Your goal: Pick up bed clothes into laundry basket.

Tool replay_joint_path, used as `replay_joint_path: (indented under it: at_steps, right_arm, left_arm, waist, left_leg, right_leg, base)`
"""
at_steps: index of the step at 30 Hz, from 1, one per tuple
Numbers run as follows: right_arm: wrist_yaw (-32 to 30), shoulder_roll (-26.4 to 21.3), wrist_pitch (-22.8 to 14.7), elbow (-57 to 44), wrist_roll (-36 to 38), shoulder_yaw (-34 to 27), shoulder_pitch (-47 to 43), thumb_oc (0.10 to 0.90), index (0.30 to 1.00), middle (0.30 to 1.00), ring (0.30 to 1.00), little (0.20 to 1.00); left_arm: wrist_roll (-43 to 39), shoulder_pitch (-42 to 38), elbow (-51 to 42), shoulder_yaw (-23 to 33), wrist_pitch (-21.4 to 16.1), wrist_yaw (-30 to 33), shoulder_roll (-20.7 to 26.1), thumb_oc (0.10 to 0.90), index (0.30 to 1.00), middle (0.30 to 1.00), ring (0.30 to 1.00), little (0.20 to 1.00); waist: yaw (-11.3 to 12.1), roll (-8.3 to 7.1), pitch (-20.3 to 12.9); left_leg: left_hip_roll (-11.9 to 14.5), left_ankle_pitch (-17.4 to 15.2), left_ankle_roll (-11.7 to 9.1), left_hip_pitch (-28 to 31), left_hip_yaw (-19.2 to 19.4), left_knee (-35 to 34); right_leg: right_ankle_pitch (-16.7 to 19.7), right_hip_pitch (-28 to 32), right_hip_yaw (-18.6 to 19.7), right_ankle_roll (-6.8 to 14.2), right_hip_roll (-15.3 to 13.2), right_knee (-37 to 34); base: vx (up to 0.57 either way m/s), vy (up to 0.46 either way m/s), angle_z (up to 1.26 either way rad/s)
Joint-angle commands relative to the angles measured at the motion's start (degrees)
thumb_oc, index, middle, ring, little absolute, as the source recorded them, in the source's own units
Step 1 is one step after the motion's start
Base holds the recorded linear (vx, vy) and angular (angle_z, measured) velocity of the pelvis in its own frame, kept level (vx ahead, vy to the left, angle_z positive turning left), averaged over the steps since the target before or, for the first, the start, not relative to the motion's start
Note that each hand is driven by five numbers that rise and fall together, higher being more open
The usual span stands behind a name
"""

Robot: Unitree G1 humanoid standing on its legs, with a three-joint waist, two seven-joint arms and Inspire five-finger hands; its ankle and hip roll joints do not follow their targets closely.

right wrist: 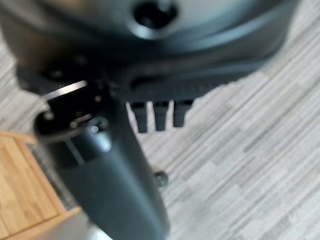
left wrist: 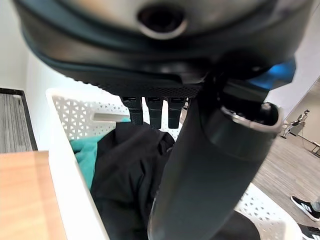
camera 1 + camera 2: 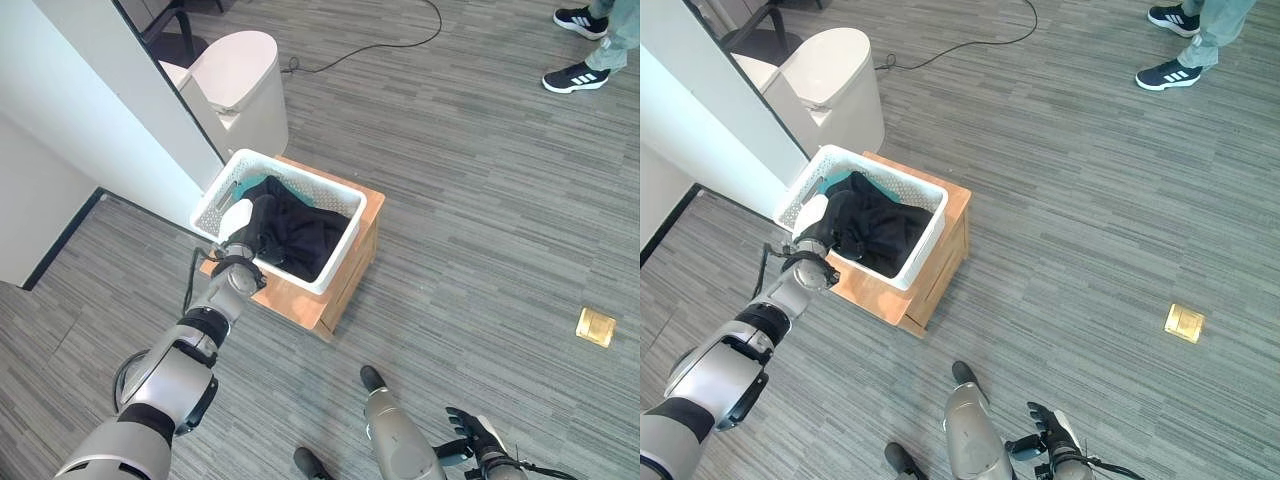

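In the left eye view, a white perforated laundry basket (image 3: 340,255) is sitting on a low wooden tabletop (image 3: 352,275) standing on the grey plank floor (image 3: 480,200). Dark bed clothes (image 3: 300,232) are lying heaped inside the basket, with a strip of teal cloth (image 3: 258,184) showing at the far side. The left robot hand (image 3: 243,228) is reaching over the basket's near rim and resting against the dark fabric. The right robot hand (image 3: 478,432) is hanging low over the floor, well apart from the basket, with its fingers spread. A person's dark shoes (image 3: 578,76) are standing at the far right, and a small brass floor plate (image 3: 595,326) is lying on the planks.

In the right eye view, a white rounded toilet (image 3: 835,85) is standing just behind the basket, beside a white wall panel (image 3: 710,110).

In the left wrist view, the robot hand's fingers (image 2: 152,111) are pointing straight, relaxed, above the black clothes, pinching nothing; the teal cloth is lying between the clothes and the basket wall.

In the right wrist view, the right robot hand's fingers (image 1: 160,114) are hanging straight over bare floor, holding nothing.

No legible writing is showing on anything.
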Motion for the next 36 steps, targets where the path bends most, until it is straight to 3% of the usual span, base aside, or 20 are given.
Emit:
replay_joint_path:
  at_steps: [1,9,14,19,20,22,26,29,30,31,34,36]
  right_arm:
    - [-1.27,0.35,-1.47,3.91,0.39,2.34,5.37,0.800,0.900,0.900,0.900,0.900]
    - [-0.91,1.82,-1.19,10.18,1.36,2.22,3.58,0.800,0.900,0.900,0.900,0.900]
    - [-2.44,2.91,-0.77,12.38,0.22,3.17,1.67,0.800,0.900,0.900,0.900,0.900]
    - [-3.77,3.77,-0.64,11.86,-0.22,3.29,0.98,0.800,0.900,0.900,0.900,0.900]
    - [-5.21,4.06,-0.96,9.34,0.50,1.39,0.99,0.800,0.900,0.900,0.900,0.900]
    - [-6.59,3.54,-1.53,4.39,1.02,-1.61,2.53,0.800,0.900,0.900,0.900,0.900]
    - [-8.05,0.46,-3.38,-7.08,-1.19,-6.64,4.02,0.800,0.900,0.900,0.900,0.900]
    - [-8.79,-1.79,-4.75,-13.59,-2.54,-10.10,2.92,0.800,0.900,0.900,0.900,0.900]
    - [-8.75,-1.89,-4.66,-13.78,-2.56,-10.07,3.19,0.800,0.900,0.900,0.900,0.900]
    - [-9.80,-3.19,-6.02,-18.66,-2.39,-12.97,2.20,0.800,0.900,0.900,0.900,0.900]
    - [-10.34,-4.24,-7.90,-28.09,-1.86,-16.97,1.86,0.800,0.900,0.900,0.900,0.900]
    - [-11.43,-4.85,-9.48,-37.57,-2.12,-19.84,0.91,0.800,0.900,0.900,0.900,0.900]
  left_arm:
    - [2.51,-5.16,1.41,4.18,-2.46,4.16,6.72,0.800,0.900,0.900,0.900,0.900]
    - [4.08,-9.31,-5.06,3.15,-3.14,9.15,12.17,0.800,0.900,0.900,0.900,0.900]
    - [-1.76,-10.82,-13.14,7.36,-6.22,15.70,14.08,0.800,0.900,0.900,0.900,0.900]
    - [-8.72,-4.83,-25.81,14.16,-10.20,19.25,12.54,0.800,0.900,0.900,0.900,0.900]
    - [-13.98,1.59,-33.54,18.61,-13.57,20.31,10.79,0.800,0.900,0.900,0.900,0.900]
    - [-16.63,13.22,-42.39,24.15,-16.16,19.88,8.10,0.800,0.900,0.900,0.900,0.900]
    - [-26.27,34.13,-49.80,30.84,-20.18,11.45,2.96,0.800,0.900,0.900,0.900,0.900]
    - [-28.04,46.42,-51.62,33.42,-19.88,6.17,0.68,0.800,0.900,0.900,0.900,0.900]
    - [-28.07,46.79,-51.87,33.49,-19.80,6.06,0.56,0.800,0.900,0.900,0.900,0.900]
    - [-29.30,52.11,-48.44,34.73,-18.46,3.74,0.00,0.800,0.900,0.900,0.900,0.900]
    - [-29.15,58.04,-46.29,36.55,-17.10,1.68,-0.54,0.800,0.900,0.900,0.900,0.900]
    - [-34.24,61.06,-46.10,37.96,-16.86,-0.52,-1.77,0.800,0.900,0.900,0.900,0.900]
  waist:
    - [-0.56,-3.98,-4.26]
    - [1.30,-4.22,-6.14]
    - [2.71,-5.09,-7.88]
    - [3.99,-6.51,-9.15]
    - [4.97,-7.52,-9.51]
    - [5.70,-8.42,-10.24]
    - [7.73,-10.27,-11.26]
    - [9.74,-11.17,-11.55]
    - [9.60,-11.08,-11.73]
    - [11.17,-11.60,-11.57]
    - [13.19,-12.27,-11.68]
    - [15.23,-12.78,-11.39]
  left_leg:
    - [3.85,-0.19,-4.04,2.27,-3.11,0.01]
    - [3.88,-0.34,-4.12,3.52,-4.33,0.01]
    - [3.88,-0.41,-4.07,4.10,-5.24,0.01]
    - [4.02,-0.69,-3.95,4.66,-5.87,0.01]
    - [4.05,-0.79,-3.81,4.80,-6.20,0.01]
    - [4.17,-1.07,-3.68,5.18,-6.40,0.01]
    - [4.64,-1.38,-3.38,5.23,-7.03,0.01]
    - [4.68,-1.45,-2.95,4.69,-8.36,0.01]
    - [4.67,-1.48,-2.94,4.67,-8.46,0.01]
    - [4.69,-1.39,-2.73,4.07,-9.83,0.01]
    - [4.29,-1.41,-2.29,2.28,-12.10,0.01]
    - [3.24,-1.38,-1.52,0.74,-14.37,0.01]
  right_leg:
    - [6.73,17.22,-4.33,5.24,-5.21,-24.97]
    - [6.08,19.78,-5.79,4.99,-5.31,-24.97]
    - [5.73,21.02,-6.65,4.84,-5.23,-24.97]
    - [5.38,21.89,-7.12,4.64,-5.32,-24.97]
    - [5.29,22.20,-7.35,4.58,-5.34,-24.97]
    - [5.19,22.67,-7.46,4.58,-5.38,-24.97]
    - [5.06,23.36,-8.34,4.58,-5.50,-24.97]
    - [5.12,23.73,-9.36,4.49,-5.74,-24.97]
    - [5.07,23.77,-9.46,4.51,-5.76,-24.97]
    - [5.09,24.06,-10.62,4.56,-6.04,-24.97]
    - [5.17,23.94,-12.60,4.93,-6.57,-24.97]
    - [5.30,23.94,-14.37,5.25,-7.39,-24.97]
  base:
    - [0.00,0.000,0.00]
    - [0.02,-0.020,0.12]
    - [0.02,-0.017,0.16]
    - [0.02,-0.008,0.10]
    - [0.00,0.000,0.00]
    - [0.02,0.019,-0.08]
    - [0.01,0.019,0.05]
    - [0.01,0.044,0.24]
    - [-0.01,0.071,0.25]
    - [-0.04,0.068,0.29]
    - [-0.07,0.112,0.47]
    - [-0.12,0.166,0.53]
